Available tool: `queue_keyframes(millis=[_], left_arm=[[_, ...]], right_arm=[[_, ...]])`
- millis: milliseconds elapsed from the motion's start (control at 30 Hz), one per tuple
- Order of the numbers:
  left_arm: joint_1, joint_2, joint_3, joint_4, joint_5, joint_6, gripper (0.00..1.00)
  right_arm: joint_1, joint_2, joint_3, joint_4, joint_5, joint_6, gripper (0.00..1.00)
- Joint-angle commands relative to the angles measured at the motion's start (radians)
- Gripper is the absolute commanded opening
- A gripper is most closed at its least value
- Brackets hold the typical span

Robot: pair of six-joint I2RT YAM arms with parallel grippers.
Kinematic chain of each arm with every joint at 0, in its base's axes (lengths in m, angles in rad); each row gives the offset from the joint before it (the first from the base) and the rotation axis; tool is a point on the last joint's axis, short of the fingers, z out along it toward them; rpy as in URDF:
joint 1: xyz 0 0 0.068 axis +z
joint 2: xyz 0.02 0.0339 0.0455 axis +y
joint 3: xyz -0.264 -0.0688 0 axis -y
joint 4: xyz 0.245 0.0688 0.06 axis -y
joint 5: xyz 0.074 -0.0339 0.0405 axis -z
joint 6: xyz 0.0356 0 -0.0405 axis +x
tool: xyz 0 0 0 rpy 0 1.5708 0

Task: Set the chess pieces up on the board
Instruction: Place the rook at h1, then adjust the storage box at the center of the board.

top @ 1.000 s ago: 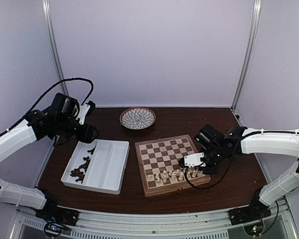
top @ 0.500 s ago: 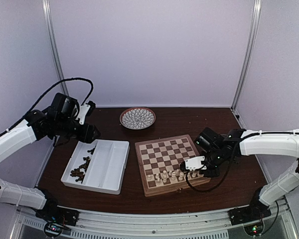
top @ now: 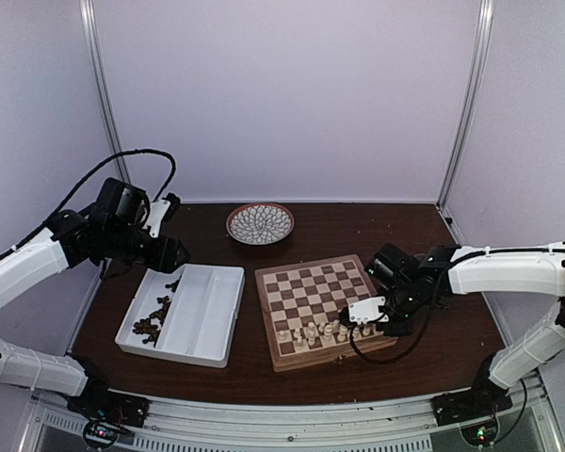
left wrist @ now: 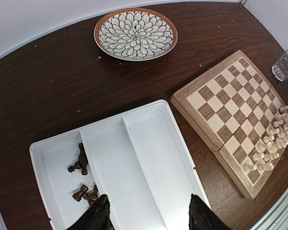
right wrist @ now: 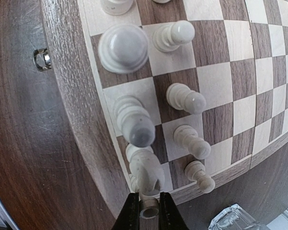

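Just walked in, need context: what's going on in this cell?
Chess setup, partway. The right gripper is shut on a cream piece at the near right corner of the board, beside cream pieces standing along its near edge. The left gripper hovers open over the white tray, whose left compartment holds the dark pieces; none are on the board.

The top camera looks down from above and behind me, far enough off to take in the whole counter [top: 358, 226]. My left wrist camera hangs high over the white tray [left wrist: 149, 158], tilted down and across toward the board [left wrist: 230, 110] and the plate [left wrist: 135, 33]. My right wrist camera sits very close over the board's near right corner, looking down past my fingers [right wrist: 131, 212]. All three views share the board and its cream pieces [right wrist: 125, 48].
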Motion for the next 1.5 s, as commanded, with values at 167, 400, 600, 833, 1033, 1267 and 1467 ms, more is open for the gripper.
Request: queue_keyframes(millis=[167, 400, 600, 833, 1033, 1267, 1467], left_arm=[[0.008, -0.009, -0.015, 0.069, 0.028, -0.017, 0.56], [0.008, -0.01, -0.016, 0.071, 0.04, -0.026, 0.56], [0.008, -0.014, -0.017, 0.071, 0.05, -0.03, 0.56], [0.008, 0.023, 0.026, -0.032, 0.013, -0.085, 0.56], [0.003, 0.085, 0.047, -0.216, 0.057, -0.241, 0.45], [-0.152, 0.151, 0.026, -0.366, -0.005, -0.408, 0.43], [-0.226, 0.267, -0.008, -0.405, -0.008, -0.483, 0.44]], right_arm=[[-0.01, 0.004, -0.01, -0.005, 0.039, -0.004, 0.06], [-0.01, -0.005, -0.006, -0.012, 0.035, 0.013, 0.17], [-0.01, -0.046, 0.026, -0.054, -0.012, 0.036, 0.23], [-0.028, -0.156, 0.22, -0.247, -0.084, 0.087, 0.38], [-0.133, -0.24, 0.264, -0.285, -0.176, 0.098, 0.39], [-0.219, -0.315, 0.128, -0.199, -0.232, 0.151, 0.39], [-0.288, -0.335, 0.049, -0.144, -0.324, 0.181, 0.39]])
